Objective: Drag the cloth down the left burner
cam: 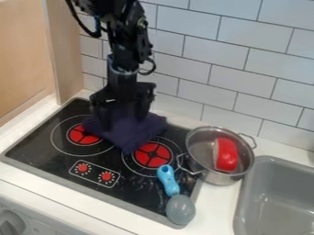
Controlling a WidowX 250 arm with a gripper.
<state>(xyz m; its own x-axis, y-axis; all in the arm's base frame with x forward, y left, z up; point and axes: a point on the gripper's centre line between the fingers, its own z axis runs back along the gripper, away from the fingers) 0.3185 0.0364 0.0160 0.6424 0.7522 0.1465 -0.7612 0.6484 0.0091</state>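
Gripper [124, 122], fingers apart, hangs over dk. purple cloth [130, 141] at L burner's [80, 136] 3 o'clock; pot [215, 178] w/ red item [227, 155] sits at stove's [36, 144] 3 o'clock.

The dark purple cloth [131, 134] lies rumpled on the far part of the black stovetop [32, 148], a corner pointing near, its left side overlapping the left burner [78, 136], a flat red disc with dark dividing lines inside a thin pale ring.
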